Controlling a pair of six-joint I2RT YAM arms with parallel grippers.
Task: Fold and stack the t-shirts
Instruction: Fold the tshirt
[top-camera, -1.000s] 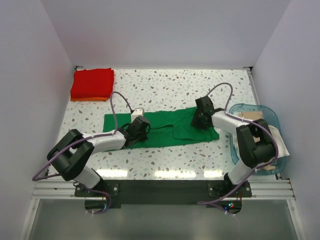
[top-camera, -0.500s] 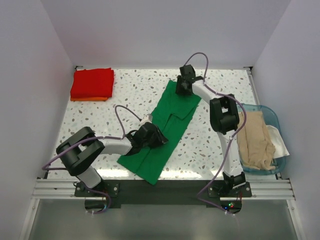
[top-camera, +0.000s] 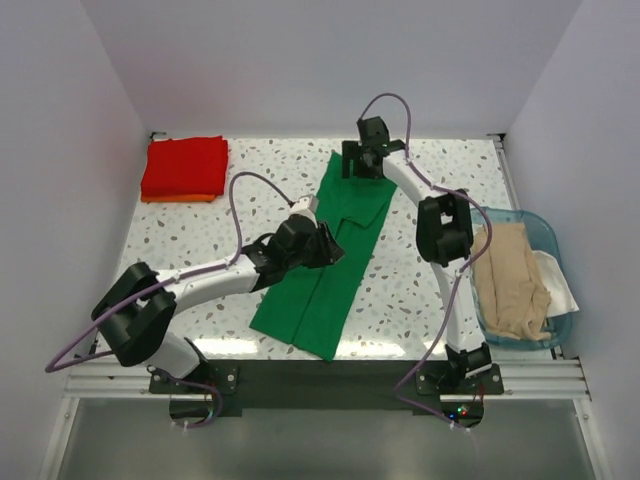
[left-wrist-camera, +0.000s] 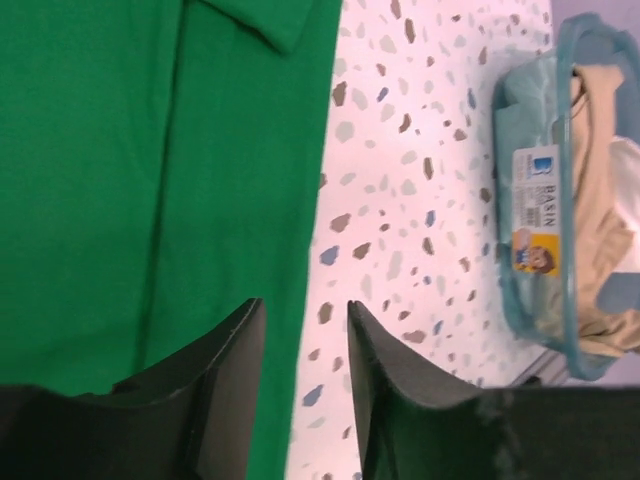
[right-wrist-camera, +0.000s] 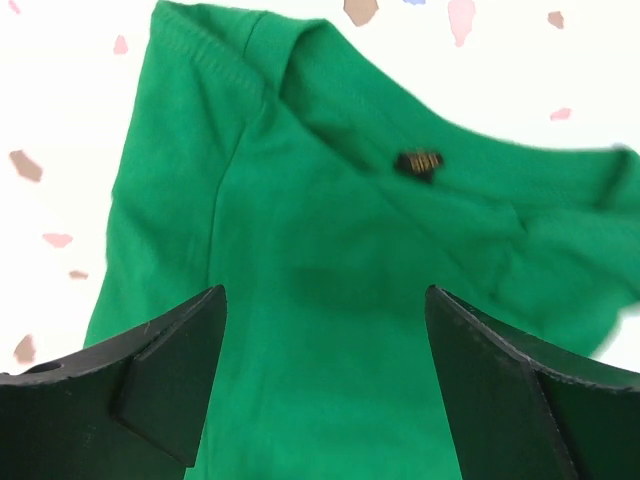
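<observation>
T-shirt (top-camera: 318, 290), green, lies as a long strip, seemingly squared for the next fold; right gripper (right-wrist-camera: 323, 300) gapes empty over collar (right-wrist-camera: 420, 165); left gripper (left-wrist-camera: 303, 312), narrowly parted, holds nothing.

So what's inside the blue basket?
A crumpled beige t-shirt fills most of the blue basket, with a white one beside it. Anything underneath them is covered, so I can't tell.

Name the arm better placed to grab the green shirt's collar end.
Right. The right gripper, open, hangs over the collar end of the green t-shirt; the left gripper is at mid-shirt, over its side edge.
</observation>
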